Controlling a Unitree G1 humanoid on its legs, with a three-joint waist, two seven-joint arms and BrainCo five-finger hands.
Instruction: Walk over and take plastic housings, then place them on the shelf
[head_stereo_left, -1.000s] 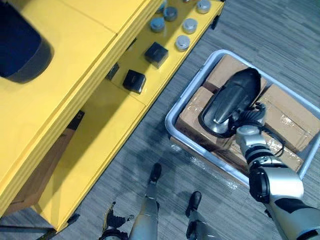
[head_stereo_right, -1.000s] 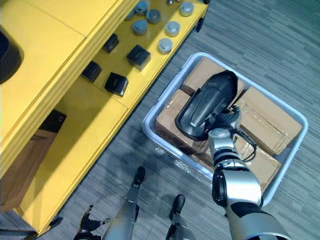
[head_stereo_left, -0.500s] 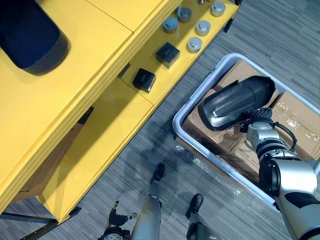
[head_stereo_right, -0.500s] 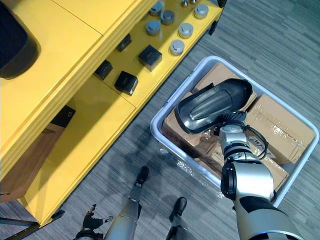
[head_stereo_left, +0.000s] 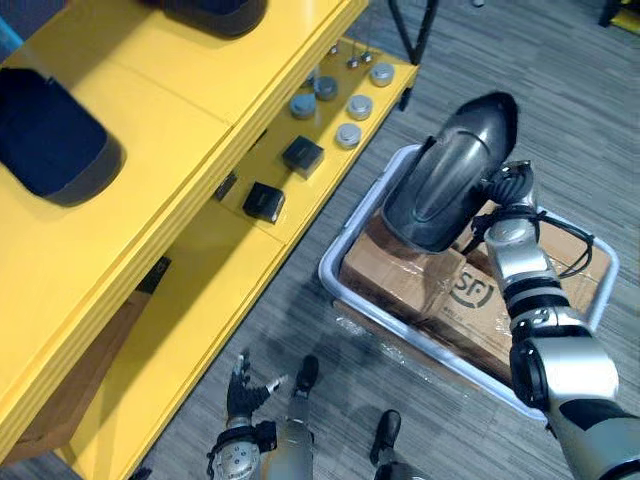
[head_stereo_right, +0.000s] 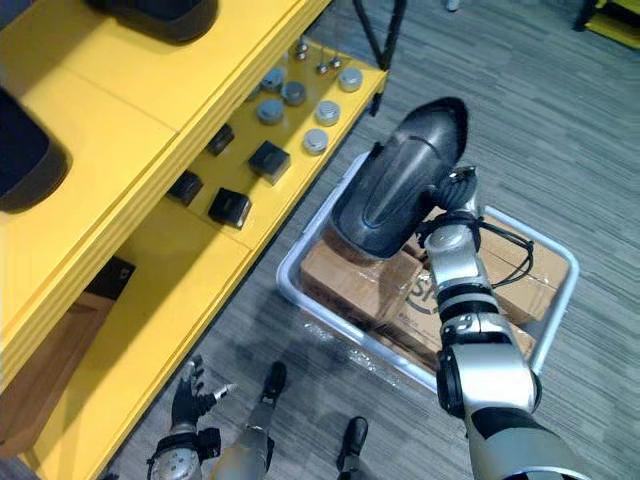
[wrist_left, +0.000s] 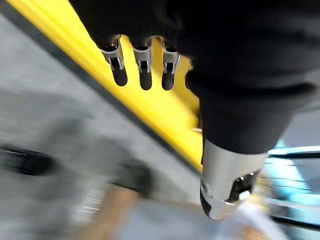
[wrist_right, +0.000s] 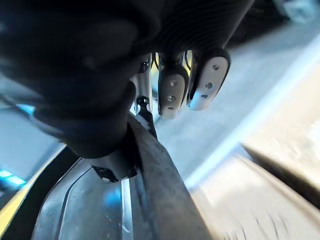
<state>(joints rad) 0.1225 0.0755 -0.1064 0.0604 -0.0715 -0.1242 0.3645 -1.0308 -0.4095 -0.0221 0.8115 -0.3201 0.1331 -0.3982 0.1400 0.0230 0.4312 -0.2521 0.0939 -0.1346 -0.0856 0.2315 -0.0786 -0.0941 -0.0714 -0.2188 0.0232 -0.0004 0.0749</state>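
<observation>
The right hand, upper right of the frame, is clamped on the rim of a dark housing, holding it in the air above the bin. The right wrist view shows that rim between the thumb and the fingers. The bin, centre right, is packed with boxes. The yellow shelf takes the left side. Two more housings lie on its top board, with black blocks and metal caps on a lower one. The left hand, bottom left, has its fingers spread and holds nothing.
</observation>
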